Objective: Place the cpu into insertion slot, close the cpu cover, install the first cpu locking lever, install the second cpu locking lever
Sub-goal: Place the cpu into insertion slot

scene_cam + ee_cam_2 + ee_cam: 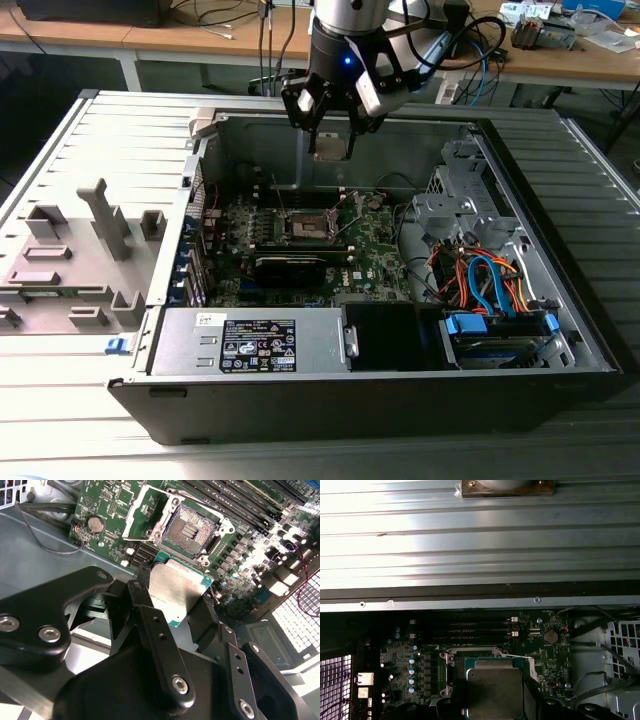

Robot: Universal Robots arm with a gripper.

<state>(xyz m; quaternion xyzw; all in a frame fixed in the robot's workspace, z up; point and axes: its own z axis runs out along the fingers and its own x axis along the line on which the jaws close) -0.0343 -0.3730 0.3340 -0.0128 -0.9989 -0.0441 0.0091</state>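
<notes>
The place reads as an electronics or robotics lab. An opened computer case [350, 405] is laid on its side on a ribbed grey metal table [60, 420], with its green circuit board [375, 240] exposed. Wooden workbenches [80, 40] are seen behind, strewn with cables [265, 45] and loose electronic parts [545, 30]. A robot arm [345, 20] is positioned above the case, and a grey parts fixture [70, 250] is set beside it.

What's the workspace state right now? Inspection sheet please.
Surface: ribbed grey table with an open computer case on it.
Job's things: cpu held above the empty insertion slot; cpu cover raised open.
Clutter: grey plastic blocks at the exterior view's left.
Grippers: gripper shut on the cpu.
Cables: orange and blue cables inside the case, apart from the slot.
Surroundings: wooden benches behind.
</notes>
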